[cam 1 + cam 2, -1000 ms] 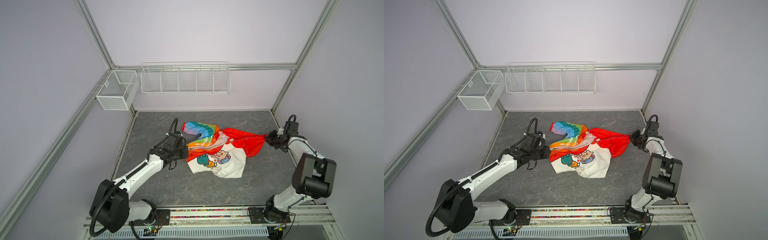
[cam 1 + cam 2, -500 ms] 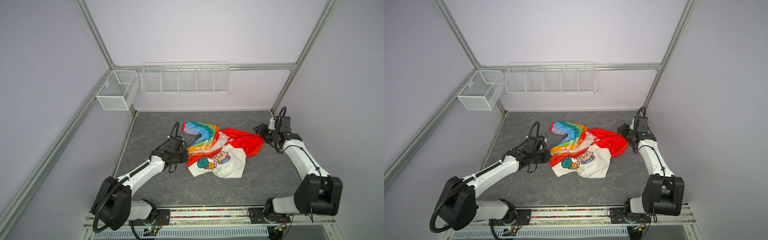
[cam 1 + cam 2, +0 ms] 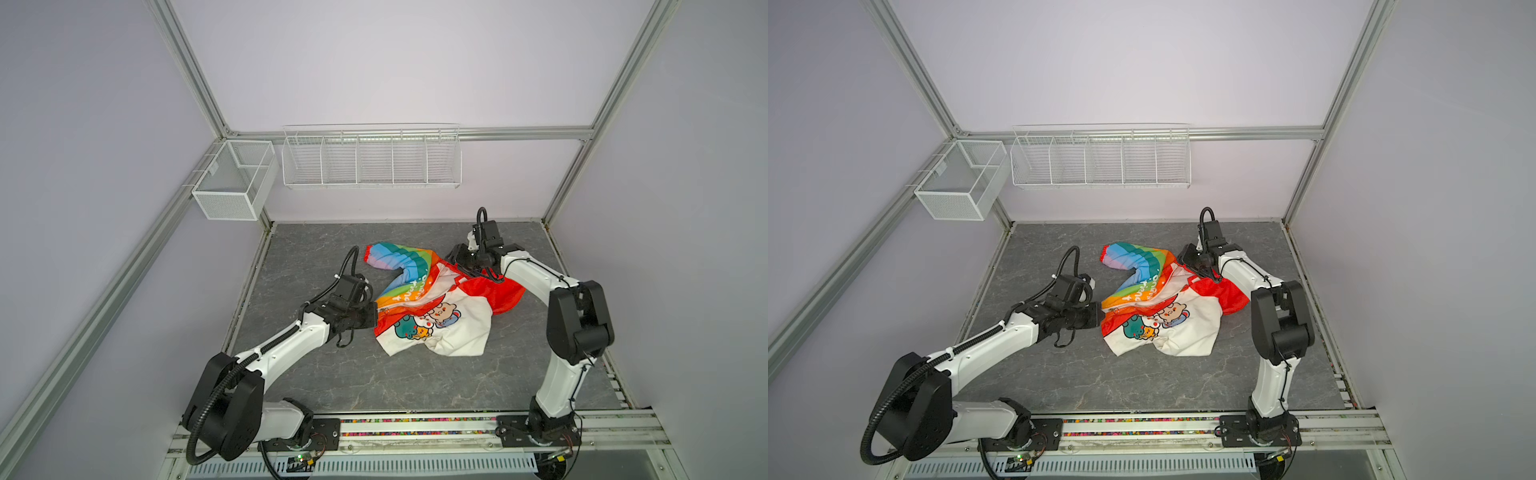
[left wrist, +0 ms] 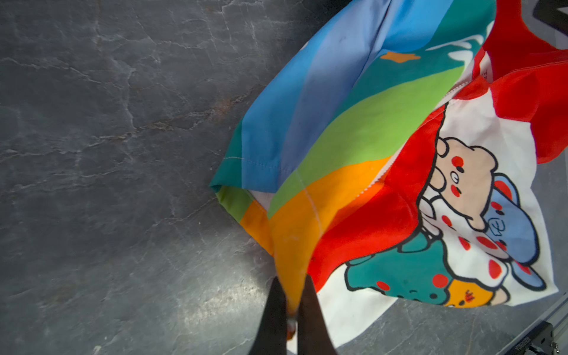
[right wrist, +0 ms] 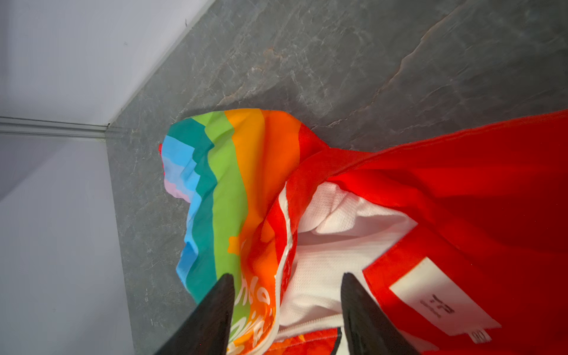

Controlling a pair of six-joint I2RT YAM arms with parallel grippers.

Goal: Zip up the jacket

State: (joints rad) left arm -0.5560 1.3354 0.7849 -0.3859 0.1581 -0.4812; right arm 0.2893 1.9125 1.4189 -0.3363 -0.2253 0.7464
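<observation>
The jacket [image 3: 453,328] [image 3: 1183,332] lies crumpled mid-table, its rainbow sleeve to the back, red hood to the right and white bear-print panel in front. My left gripper [image 3: 373,318] [image 3: 1099,319] [image 4: 292,279] is shut on the jacket's [image 4: 368,123] orange hem corner at its left edge. Hovering over the collar at the back right, my right gripper [image 3: 460,261] [image 3: 1187,259] [image 5: 286,276] is open. Between its fingers I see the jacket's [image 5: 233,184] white lining and white zipper [image 5: 287,221]. The front is unzipped.
A long wire rack [image 3: 371,156] hangs on the back wall and a mesh basket [image 3: 232,183] on the left wall. The arms' base rail [image 3: 415,428] runs along the front edge. A frame post [image 3: 561,183] stands at the back right corner.
My right gripper let go of the red hood's tip, opened and swung left to the collar. The left gripper, still shut on the hem, shifted slightly forward.
</observation>
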